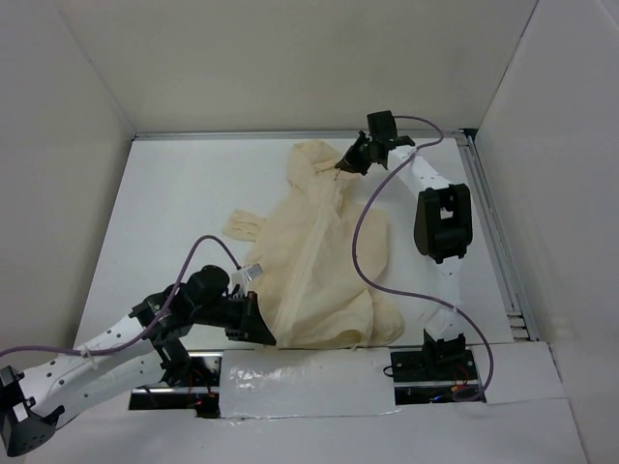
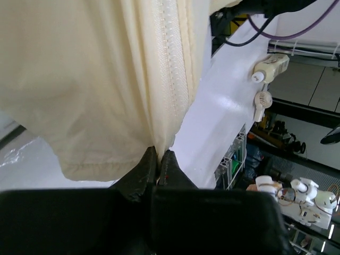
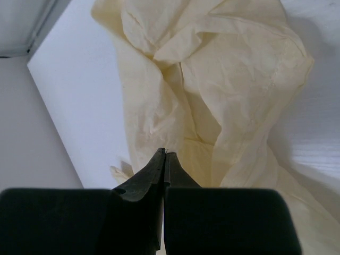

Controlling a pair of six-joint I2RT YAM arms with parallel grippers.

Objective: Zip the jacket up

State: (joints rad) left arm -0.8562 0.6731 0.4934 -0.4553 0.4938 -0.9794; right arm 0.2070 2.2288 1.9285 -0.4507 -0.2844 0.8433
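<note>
The cream jacket [image 1: 319,261] is spread out in the middle of the table, its front held up between my grippers, hood at the far end, hem toward me. Its front zipper [image 1: 305,256] runs closed from hem to neck. My left gripper [image 1: 263,327] is shut on the jacket's bottom hem right at the foot of the zipper; in the left wrist view [image 2: 158,154] the fabric [image 2: 79,79] hangs pinched between the tips. My right gripper [image 1: 340,166] is at the neck below the hood. In the right wrist view [image 3: 164,153] it is shut, with a thin pale sliver at the tips, over the jacket [image 3: 223,79].
White walls enclose the table on three sides. The right arm's purple cable [image 1: 363,242] loops over the jacket's right side. The right arm's black link [image 1: 442,222] stands beside the jacket. A metal rail [image 1: 493,232] runs along the right edge. A taped sheet [image 1: 309,387] covers the near edge.
</note>
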